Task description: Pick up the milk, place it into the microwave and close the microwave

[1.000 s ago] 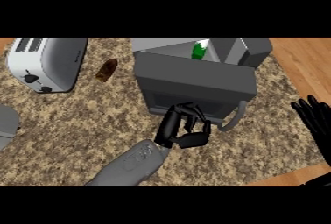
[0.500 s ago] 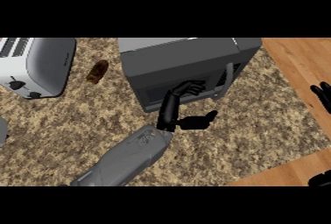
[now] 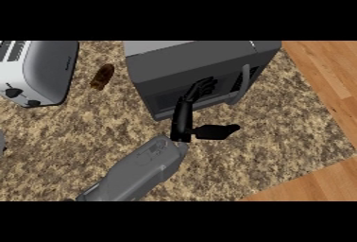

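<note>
- The microwave point(image 3: 202, 71) was a dark grey box with a lighter grey top, standing on the speckled counter point(image 3: 83, 127) near its back edge.
- Its door point(image 3: 199, 92) faced the robot and looked shut or very nearly so, with a pale grey bar handle point(image 3: 241, 85) upright at the right side.
- Its long axis ran left to right, slightly skewed.
- The milk was not visible.
- The left hand point(image 3: 188, 111) was open, straight fingers against the door, thumb out to the right.
- A toaster point(image 3: 38, 71) stood at the left, a small brown item point(image 3: 102, 77) between it and the microwave.
</note>
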Controlling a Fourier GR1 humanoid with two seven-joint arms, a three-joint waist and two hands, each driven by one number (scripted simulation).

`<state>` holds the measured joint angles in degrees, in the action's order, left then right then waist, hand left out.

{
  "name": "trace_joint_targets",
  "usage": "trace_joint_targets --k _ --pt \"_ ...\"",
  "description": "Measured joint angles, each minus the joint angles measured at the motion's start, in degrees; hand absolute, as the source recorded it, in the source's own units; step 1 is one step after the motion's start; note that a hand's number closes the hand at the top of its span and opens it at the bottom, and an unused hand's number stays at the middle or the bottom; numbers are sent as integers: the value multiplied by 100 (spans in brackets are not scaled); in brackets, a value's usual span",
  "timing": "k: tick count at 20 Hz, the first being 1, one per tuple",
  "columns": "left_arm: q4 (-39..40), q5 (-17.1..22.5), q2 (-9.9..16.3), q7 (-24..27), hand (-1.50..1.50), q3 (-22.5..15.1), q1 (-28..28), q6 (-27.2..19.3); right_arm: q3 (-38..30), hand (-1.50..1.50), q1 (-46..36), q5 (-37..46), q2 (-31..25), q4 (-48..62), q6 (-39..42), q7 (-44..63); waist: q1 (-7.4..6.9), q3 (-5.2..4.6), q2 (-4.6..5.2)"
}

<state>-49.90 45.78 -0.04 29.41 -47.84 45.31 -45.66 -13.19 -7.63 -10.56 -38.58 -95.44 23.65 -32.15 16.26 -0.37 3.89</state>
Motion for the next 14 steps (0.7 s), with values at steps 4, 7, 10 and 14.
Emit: trace_joint_targets --k 4,7,10,14 --pt "-27 202 0 106 -150 -37 48 -53 -49 150 -153 138 -90 35 -87 -9 -15 9 46" --pt "-26 334 -1 181 -150 -68 79 -79 -68 150 -251 193 -129 62 -127 -7 -29 14 65" --pt "-12 446 0 277 -150 -95 111 -60 -80 150 -346 232 -158 106 -159 1 -45 15 87" --pt "25 573 0 423 -150 -115 135 -43 -88 150 -442 263 -195 161 -171 14 -43 18 102"
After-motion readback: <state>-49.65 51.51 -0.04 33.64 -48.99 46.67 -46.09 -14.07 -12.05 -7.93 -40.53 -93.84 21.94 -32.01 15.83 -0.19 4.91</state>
